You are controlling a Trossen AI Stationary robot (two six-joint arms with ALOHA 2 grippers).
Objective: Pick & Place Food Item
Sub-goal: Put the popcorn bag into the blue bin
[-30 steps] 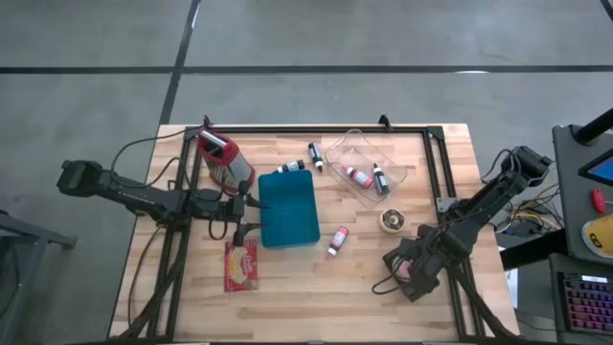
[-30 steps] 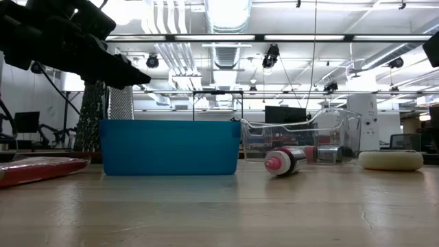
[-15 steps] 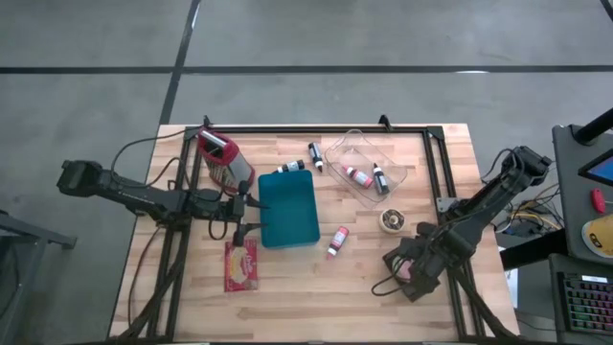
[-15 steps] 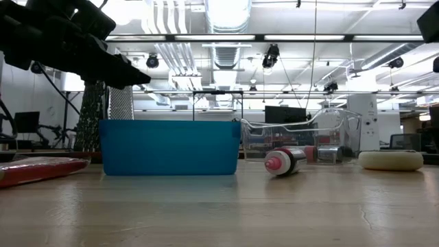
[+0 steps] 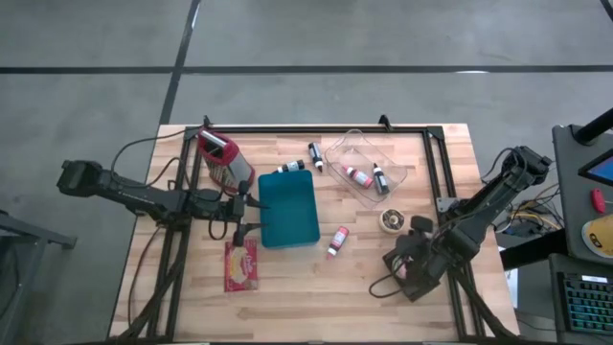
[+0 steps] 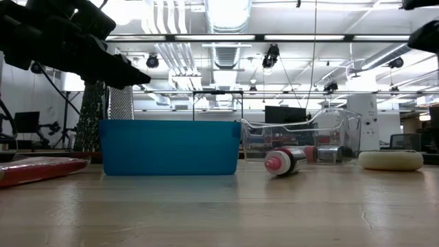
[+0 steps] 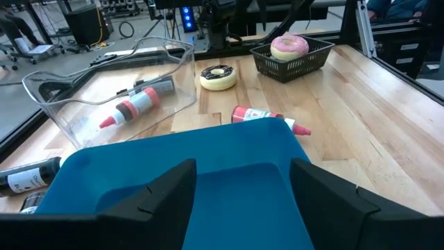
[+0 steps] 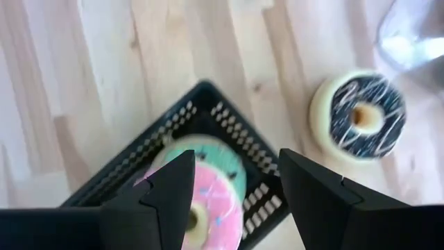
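Pink donut [image 8: 208, 208] in black basket [image 8: 163, 149]; no legible writing.

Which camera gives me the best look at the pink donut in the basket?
The right wrist view: the pink donut sits between the open right gripper. The left wrist view shows it far off; the high view hides it under the arm; the low view misses it.

You have three doughnuts to look at. The pink-frosted doughnut [image 8: 208, 201] lies flat in a black wire basket [image 8: 149, 149], low in the right wrist frame, with a pale green one partly under it. The chocolate-iced doughnut [image 8: 361, 114], cream-sided with white drizzle, sits flat on the bare surface at that frame's upper right, near the basket but apart from it.
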